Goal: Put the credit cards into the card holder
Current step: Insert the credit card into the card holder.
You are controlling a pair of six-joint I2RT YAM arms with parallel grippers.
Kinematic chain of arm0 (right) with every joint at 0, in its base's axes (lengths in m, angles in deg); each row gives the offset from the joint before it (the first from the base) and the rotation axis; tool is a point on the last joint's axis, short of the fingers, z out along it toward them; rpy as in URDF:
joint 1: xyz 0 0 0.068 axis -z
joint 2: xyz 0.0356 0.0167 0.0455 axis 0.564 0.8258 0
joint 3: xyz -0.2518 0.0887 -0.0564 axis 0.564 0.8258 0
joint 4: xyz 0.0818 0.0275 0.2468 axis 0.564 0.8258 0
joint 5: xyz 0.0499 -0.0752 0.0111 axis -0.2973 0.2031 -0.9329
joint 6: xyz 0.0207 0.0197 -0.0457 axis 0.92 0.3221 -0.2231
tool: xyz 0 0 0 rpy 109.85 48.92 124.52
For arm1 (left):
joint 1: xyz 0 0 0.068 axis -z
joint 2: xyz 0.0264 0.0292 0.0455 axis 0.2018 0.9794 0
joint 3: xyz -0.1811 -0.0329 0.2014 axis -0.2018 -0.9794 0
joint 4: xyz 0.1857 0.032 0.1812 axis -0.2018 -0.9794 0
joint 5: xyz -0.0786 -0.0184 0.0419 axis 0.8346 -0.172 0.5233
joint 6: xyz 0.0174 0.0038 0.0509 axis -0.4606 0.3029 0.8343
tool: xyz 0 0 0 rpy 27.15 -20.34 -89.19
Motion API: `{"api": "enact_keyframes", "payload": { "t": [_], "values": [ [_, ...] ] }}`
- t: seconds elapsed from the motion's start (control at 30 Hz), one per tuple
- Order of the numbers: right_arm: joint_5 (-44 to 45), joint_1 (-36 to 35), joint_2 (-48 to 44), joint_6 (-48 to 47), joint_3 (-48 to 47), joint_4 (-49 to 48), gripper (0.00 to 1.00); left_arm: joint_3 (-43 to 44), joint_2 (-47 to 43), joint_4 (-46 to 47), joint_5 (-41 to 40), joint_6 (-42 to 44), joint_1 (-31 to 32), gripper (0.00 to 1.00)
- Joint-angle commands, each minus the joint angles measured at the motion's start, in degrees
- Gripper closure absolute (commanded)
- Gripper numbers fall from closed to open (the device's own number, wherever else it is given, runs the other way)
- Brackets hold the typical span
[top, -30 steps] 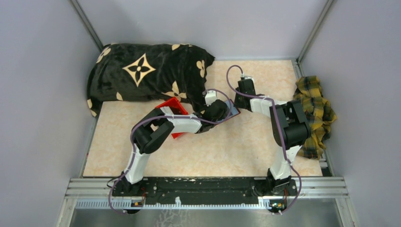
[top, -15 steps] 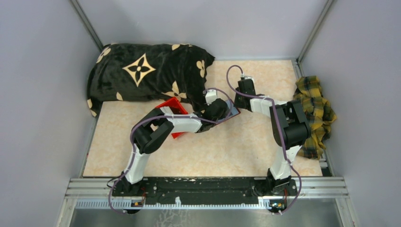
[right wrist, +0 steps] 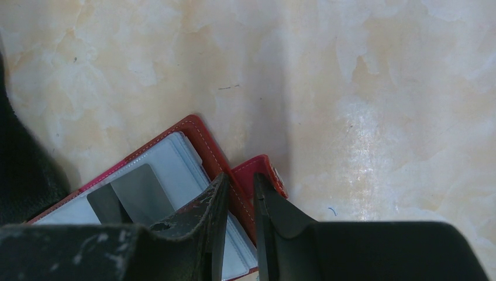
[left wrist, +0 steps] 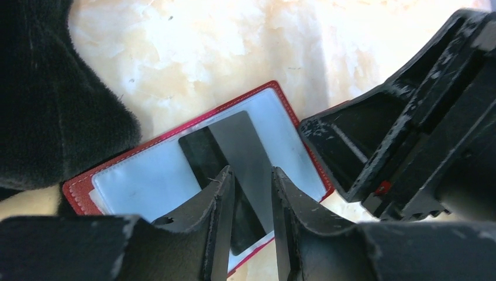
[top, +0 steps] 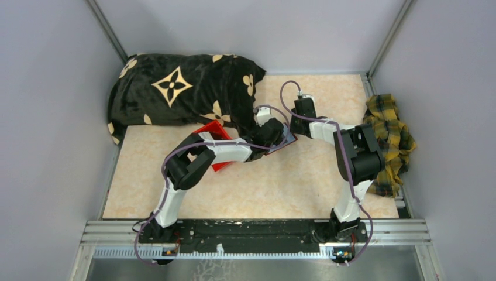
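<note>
The card holder (left wrist: 175, 170) lies open on the table's middle, just right of the black cushion (top: 181, 88). The right gripper (right wrist: 237, 193) pinches its red edge, seemingly pinning it flat. The left gripper (left wrist: 248, 193) is above a grey card (left wrist: 248, 152) on a pale sleeve, likely to slide it in.

arms (top: 225, 151): white and black links | cables (top: 351, 175): purple | hand fingers (left wrist: 222, 228): scuffed black

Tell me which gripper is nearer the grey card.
Left. The left gripper has its fingers above the grey card over the open card holder; the right gripper pinches the holder's edge beside it.
</note>
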Motion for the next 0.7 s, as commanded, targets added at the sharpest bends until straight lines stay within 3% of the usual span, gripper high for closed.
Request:
{"api": "enact_keyframes", "payload": {
  "t": [0.0, 0.47, 0.67],
  "values": [
    [-1.2, -0.1, 1.2, -0.5, -1.2, -1.4, 0.77, -2.9, -2.2, 1.0, -1.1, 0.0, 0.7, 0.65],
    [-1.2, -0.1, 0.9, -0.5, -0.8, -1.5, 0.77, -10.4, -6.3, 2.2, -2.9, 0.0, 0.9, 0.73],
    [-1.2, 0.0, 1.0, -0.5, -0.7, -1.6, 0.77, -10.9, -6.1, 2.1, -2.9, 0.4, 0.8, 0.80]
  ]
}}
